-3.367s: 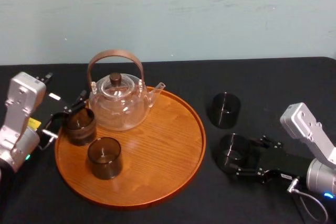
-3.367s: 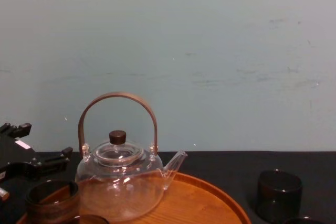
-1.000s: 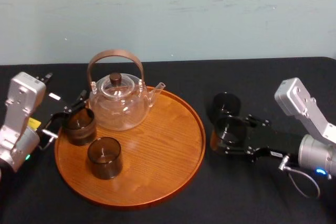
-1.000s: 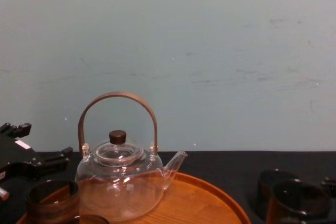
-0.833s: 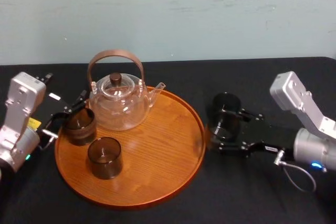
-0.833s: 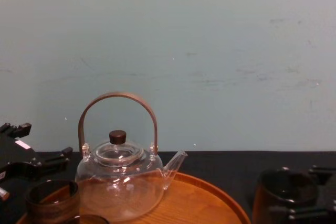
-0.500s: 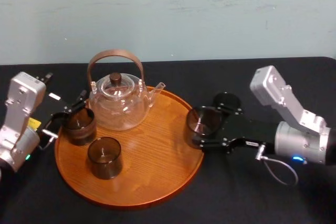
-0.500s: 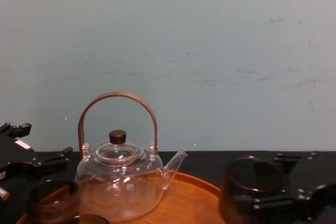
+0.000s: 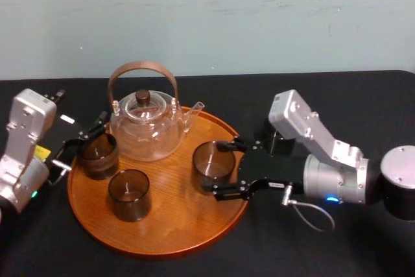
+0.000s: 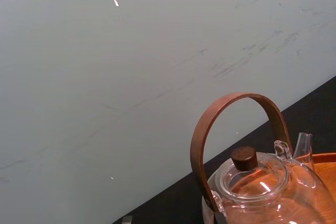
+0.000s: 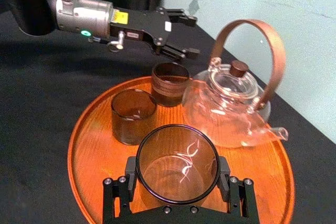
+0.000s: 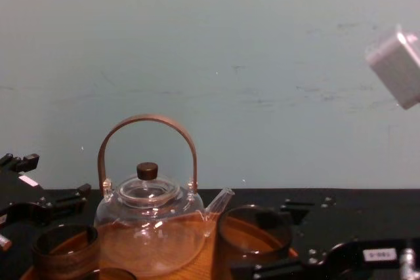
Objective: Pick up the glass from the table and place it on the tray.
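My right gripper (image 9: 216, 167) is shut on the glass (image 9: 212, 162), a dark smoky tumbler held upright over the right part of the round wooden tray (image 9: 162, 250). In the right wrist view the glass (image 11: 177, 162) sits between the two black fingers (image 11: 118, 188), with tray wood showing through it. The chest view shows it (image 12: 252, 239) beside the teapot's spout. Whether its base touches the tray is hidden. My left gripper (image 9: 87, 134) stands open at the tray's left edge, just behind another tumbler (image 9: 98, 155).
A clear glass teapot (image 9: 146, 128) with an arched brown handle stands at the back of the tray. Another tumbler (image 9: 129, 194) sits at the tray's front left. One more dark glass (image 9: 266, 139) is partly hidden behind my right arm on the black table.
My right gripper has carried the glass leftward from the table, across the tray's right rim, to over the tray. The left arm and the other things have not moved.
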`<action>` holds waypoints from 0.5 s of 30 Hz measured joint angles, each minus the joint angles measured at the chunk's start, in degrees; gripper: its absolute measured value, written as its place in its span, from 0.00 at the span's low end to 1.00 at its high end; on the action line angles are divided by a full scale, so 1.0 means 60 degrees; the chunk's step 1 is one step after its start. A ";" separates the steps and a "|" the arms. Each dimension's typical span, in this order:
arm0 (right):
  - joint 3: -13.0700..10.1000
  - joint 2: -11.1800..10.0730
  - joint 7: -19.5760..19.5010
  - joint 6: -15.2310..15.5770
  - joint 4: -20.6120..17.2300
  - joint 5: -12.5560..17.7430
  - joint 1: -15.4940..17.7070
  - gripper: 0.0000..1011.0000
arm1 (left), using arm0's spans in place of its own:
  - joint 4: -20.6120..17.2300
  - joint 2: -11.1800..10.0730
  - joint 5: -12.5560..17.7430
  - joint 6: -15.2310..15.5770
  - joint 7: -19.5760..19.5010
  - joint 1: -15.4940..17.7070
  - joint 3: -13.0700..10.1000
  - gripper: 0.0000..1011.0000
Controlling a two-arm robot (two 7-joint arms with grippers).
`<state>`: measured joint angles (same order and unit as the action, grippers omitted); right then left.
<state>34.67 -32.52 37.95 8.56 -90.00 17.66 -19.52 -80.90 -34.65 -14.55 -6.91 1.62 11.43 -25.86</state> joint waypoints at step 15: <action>0.0555 0.0400 0.0075 -0.0174 0.0492 -0.0096 -0.0133 0.90 | 0.0000 0.0000 0.0001 0.0001 0.0000 0.0000 0.0000 0.99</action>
<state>38.00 -30.12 38.40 7.51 -87.05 17.09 -20.32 -80.90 -34.65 -14.55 -6.90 1.62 11.43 -25.86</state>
